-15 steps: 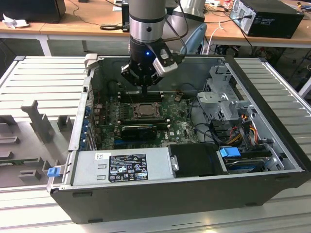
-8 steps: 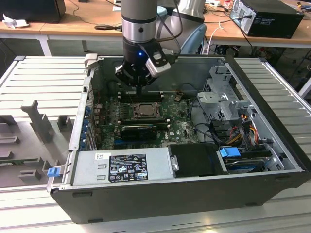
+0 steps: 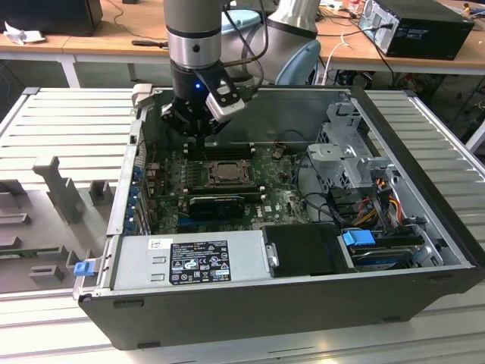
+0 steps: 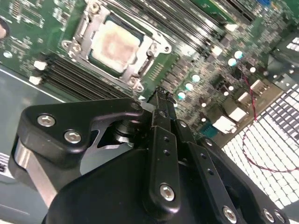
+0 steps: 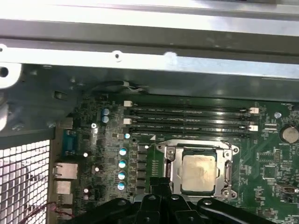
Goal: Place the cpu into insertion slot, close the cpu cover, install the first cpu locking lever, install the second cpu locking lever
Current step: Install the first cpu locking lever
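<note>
Grey ribbed metal panels form the worktop point(image 3: 439, 136), with wooden tables strewn with cables along the far side. On the worktop lies a large black tower computer case point(image 3: 303, 303), open side up. A silver-and-black robot arm point(image 3: 193, 38) comes down into the case from the far side.

Inside, a long silver power-supply box point(image 3: 189, 258) runs along the near wall. A grey metal drive cage point(image 3: 345, 152) stands toward the exterior view's right. A green circuit board point(image 3: 280, 193) covers the floor of the case. Long black memory slots point(image 5: 187, 116) lie on it along the far edge of the square black-framed insertion slot point(image 3: 201, 173).

The thin silver hinged cpu cover point(image 5: 169, 164) point(image 4: 84, 25) lies flat over the slot, framing the chip through its square window. The cpu point(image 3: 225, 173) point(image 5: 198, 171) point(image 4: 114, 44), a small flat square with a dull grey-beige metal top, sits seated in the slot beneath that cover. The locking levers lie flat alongside the slot.

The black claw point(image 3: 198, 140) point(image 5: 159, 183) point(image 4: 159, 93) hangs just beyond the left edge of the slot, clear of the board. In both wrist views its fingers point(image 4: 161, 140) seem pressed together with nothing between them. A row of small blue-topped round capacitors point(image 5: 122, 163) stands just beside the slot.
</note>
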Motion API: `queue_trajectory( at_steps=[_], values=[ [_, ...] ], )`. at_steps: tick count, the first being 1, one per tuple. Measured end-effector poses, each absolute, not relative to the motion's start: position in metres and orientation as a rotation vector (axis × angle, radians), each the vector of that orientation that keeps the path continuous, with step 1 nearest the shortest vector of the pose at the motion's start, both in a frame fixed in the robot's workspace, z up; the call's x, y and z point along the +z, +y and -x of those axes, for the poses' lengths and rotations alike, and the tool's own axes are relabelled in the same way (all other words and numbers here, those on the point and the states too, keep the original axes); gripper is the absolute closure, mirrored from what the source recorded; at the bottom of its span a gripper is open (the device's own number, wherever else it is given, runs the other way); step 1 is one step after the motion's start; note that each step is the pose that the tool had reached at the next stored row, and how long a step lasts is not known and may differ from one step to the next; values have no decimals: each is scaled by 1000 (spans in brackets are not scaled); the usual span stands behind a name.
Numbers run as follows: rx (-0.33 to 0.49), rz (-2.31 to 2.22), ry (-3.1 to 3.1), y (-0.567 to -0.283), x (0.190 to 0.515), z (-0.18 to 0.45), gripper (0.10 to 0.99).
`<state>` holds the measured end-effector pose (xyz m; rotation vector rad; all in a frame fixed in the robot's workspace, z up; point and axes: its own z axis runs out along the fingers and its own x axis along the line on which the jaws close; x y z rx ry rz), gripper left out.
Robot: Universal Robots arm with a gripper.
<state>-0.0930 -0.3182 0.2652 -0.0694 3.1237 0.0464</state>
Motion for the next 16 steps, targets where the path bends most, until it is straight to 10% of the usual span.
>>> queue_trajectory(
  at_steps=[16],
  values=[
    [56,69,3122,-291,257,111,980]
  ],
)
